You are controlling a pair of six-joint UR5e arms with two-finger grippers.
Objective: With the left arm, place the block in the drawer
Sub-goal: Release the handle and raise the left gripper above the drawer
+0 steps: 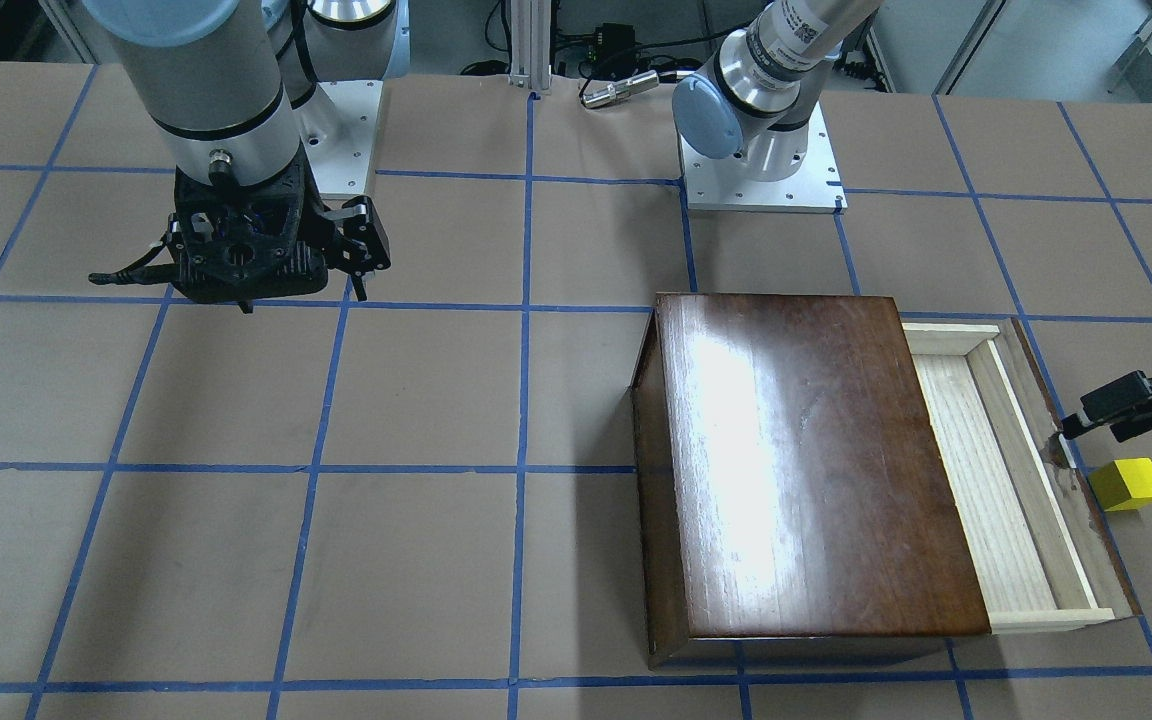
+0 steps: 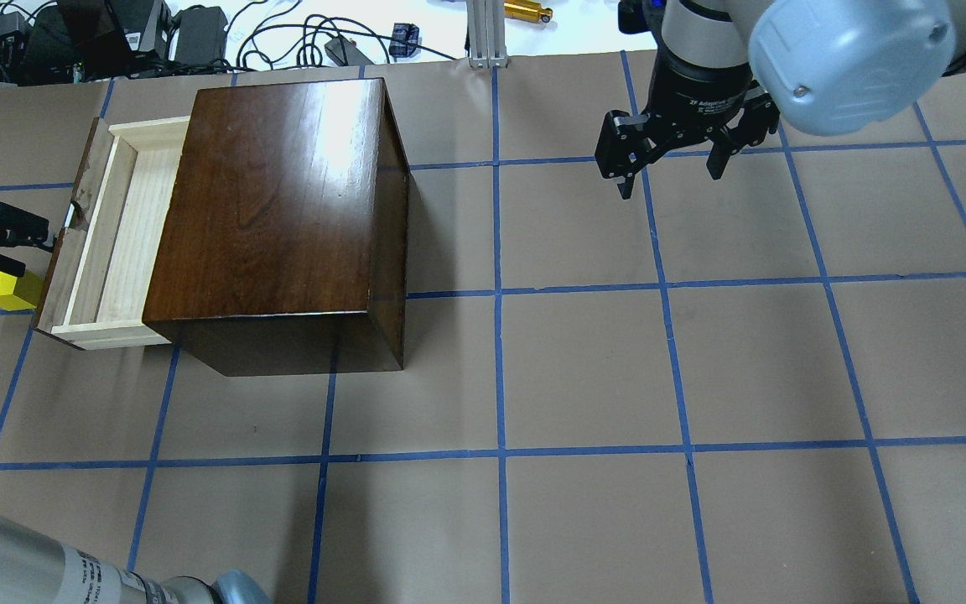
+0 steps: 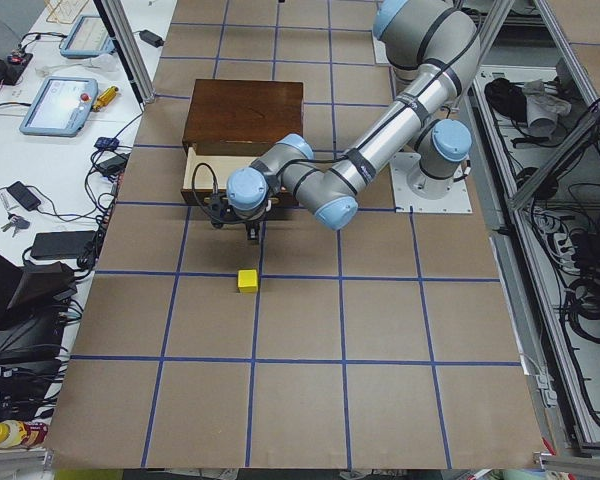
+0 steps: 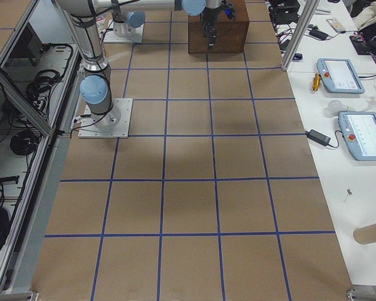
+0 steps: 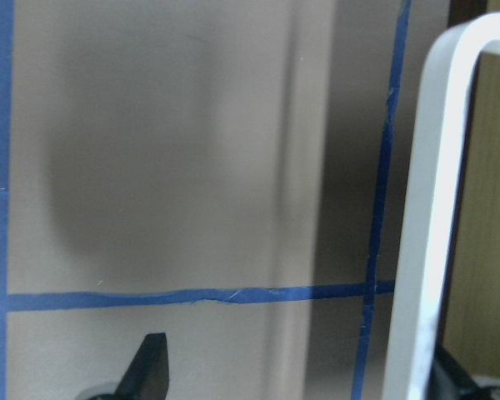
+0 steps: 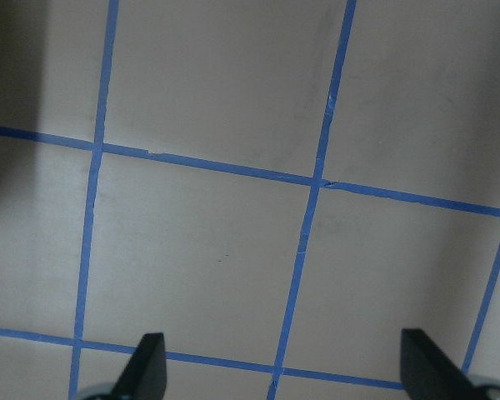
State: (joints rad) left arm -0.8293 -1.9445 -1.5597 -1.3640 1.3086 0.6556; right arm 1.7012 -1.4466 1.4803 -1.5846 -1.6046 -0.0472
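- Getting hold of the block (image 1: 1128,485) looks to me like the step in hand. The drawer (image 1: 971,460) stands pulled out of the box (image 1: 796,460) with its pale floor bare, and the block is not yet lifted.
- The left gripper (image 1: 1086,418) hangs low at the drawer's dark front panel with its jaws spread. Its wrist view shows the pale handle (image 5: 425,250) between the fingers, closer to one of them, with nothing clamped.
- To do it well, I'd back the gripper straight off the handle first, so that neither finger snags it and drags the drawer. Then rise before swinging over the block.
- Come down square over the cube with the fingers on two opposite flat faces, and close on the middle. It's small, so an off-centre pinch could tip it or flick it away.
- Lift high enough to clear the front panel before carrying across. Let go low over the drawer floor so it doesn't bounce out.
- The right gripper (image 2: 672,155) hovers over the table well away from the box, jaws wide and holding nothing, so it's out of the way.
- The block is a small bright yellow cube with crisp edges, far smaller than the box. It sits flat on the brown table paper on the outer side of the front panel, near the left gripper. The side view shows a gap between it and the drawer.
- It looks rigid and light.
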